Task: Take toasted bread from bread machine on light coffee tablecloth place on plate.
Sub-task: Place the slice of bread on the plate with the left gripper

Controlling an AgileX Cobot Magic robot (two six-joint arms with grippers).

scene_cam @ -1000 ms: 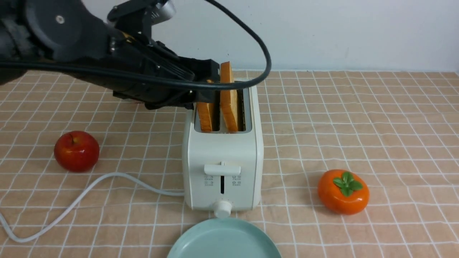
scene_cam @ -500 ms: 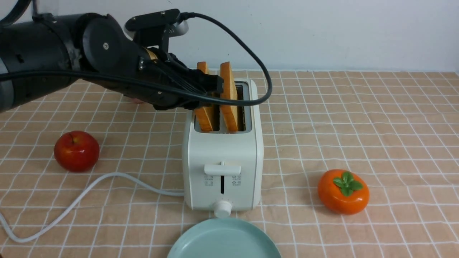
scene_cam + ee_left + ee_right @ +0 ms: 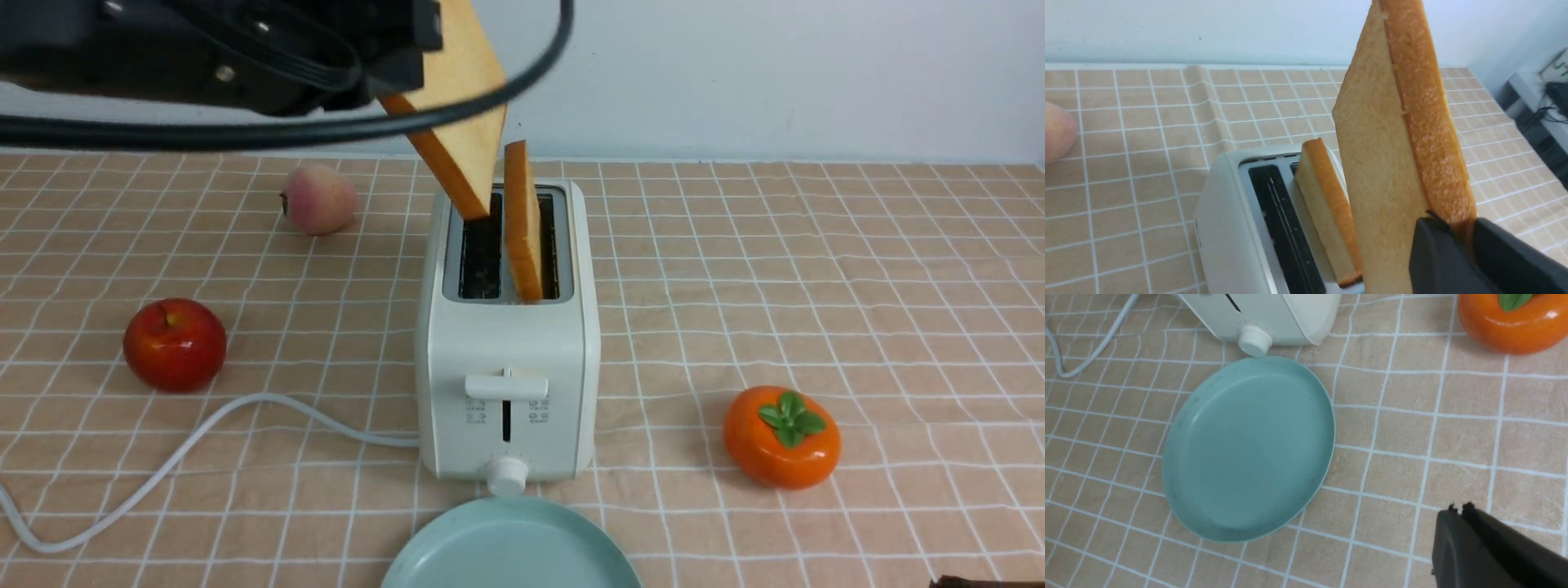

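Mint-green plate [image 3: 510, 545] lies nearest on the checked tablecloth [image 3: 857, 286], the right claw [image 3: 1458, 509] pinched shut beside it. Just beyond stands the cream bread machine [image 3: 506, 359], one slice [image 3: 522, 220] upright in its right slot. Above, the left claw [image 3: 1461, 228] grips the other slice [image 3: 461, 106], tilted, clear of the left slot.

A plain pale blue-white wall [image 3: 775, 73] is seen behind the desk; dark cabled equipment [image 3: 1549, 106] is glimpsed at far right.
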